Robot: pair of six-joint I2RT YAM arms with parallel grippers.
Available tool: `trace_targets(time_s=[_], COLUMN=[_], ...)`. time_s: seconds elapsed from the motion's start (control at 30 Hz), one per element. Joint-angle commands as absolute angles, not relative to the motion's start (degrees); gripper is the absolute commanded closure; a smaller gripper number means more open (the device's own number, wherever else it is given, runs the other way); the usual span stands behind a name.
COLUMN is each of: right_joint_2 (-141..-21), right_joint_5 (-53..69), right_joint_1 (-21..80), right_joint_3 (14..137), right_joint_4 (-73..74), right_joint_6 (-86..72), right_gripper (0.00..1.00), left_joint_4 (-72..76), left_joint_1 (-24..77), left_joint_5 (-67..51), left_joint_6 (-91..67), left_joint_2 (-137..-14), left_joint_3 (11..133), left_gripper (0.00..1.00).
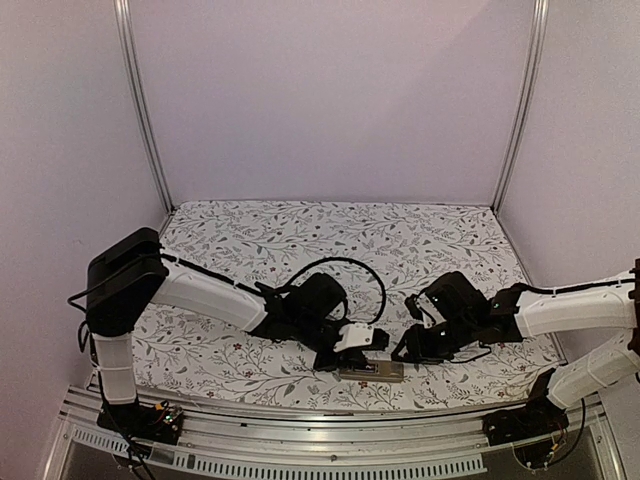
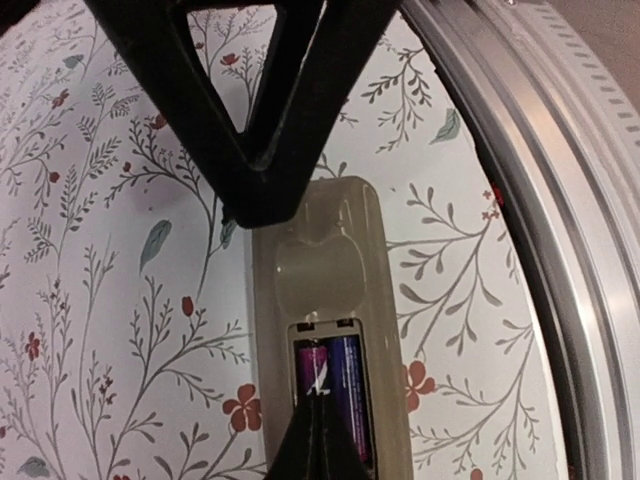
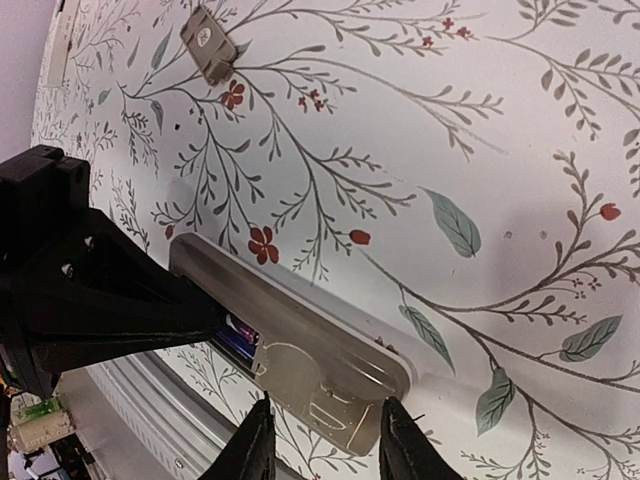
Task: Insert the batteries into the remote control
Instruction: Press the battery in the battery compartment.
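Two batteries [image 2: 338, 395] are lying side by side in the open compartment of the remote control [image 2: 330, 260], near the table's [image 1: 300, 230] front edge. The left gripper [image 2: 315, 435], fully closed and empty, is touching them. The right gripper [image 3: 325, 440], half open, is straddling the remote's end.

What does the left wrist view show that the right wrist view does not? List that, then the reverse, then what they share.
Only the left wrist view: two batteries side by side in the remote control's open bay, the shut left pincer's tip over them. Only the right wrist view: a small tan piece, perhaps the cover, lying apart on the cloth, and the right pincer's two fingers flanking the remote control's end. Both: the remote control, both pincers, a glimpse of purple battery, the cloth, the metal rail.
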State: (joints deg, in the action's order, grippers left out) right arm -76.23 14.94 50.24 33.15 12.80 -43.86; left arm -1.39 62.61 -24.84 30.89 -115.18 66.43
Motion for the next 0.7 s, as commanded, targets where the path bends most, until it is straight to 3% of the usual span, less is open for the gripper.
trace_targets(time_s=[0.0, 0.13, 0.23, 0.47, 0.67], right_joint_2=[-74.2, -74.4, -76.0, -87.8, -95.3], right_joint_5=[11.7, 11.9, 13.8, 17.4, 16.9], right_joint_1=[50.3, 50.0, 50.4, 56.6, 59.0], right_joint_3=[36.3, 39.3, 42.0, 49.3, 54.4], right_joint_4=[16.8, 18.0, 17.4, 16.2, 19.2], right_joint_6=[-41.2, -38.1, -34.5, -28.8, -27.5], right_gripper=[0.65, 0.67, 0.78, 0.99, 1.00], left_joint_4=[9.4, 24.4, 36.3, 43.2, 44.6], left_joint_1=[59.9, 56.2, 52.9, 49.2, 48.2], left_joint_5=[-24.8, -28.4, -27.0, -1.8, 12.9], left_joint_6=[21.4, 13.6, 6.6, 0.4, -3.9], left_joint_2=[-107.9, -98.2, -90.8, -75.9, -71.1], left_joint_3=[60.2, 54.2, 46.9, 31.4, 25.6], left_gripper=[1.00, 0.97, 0.95, 0.68, 0.53])
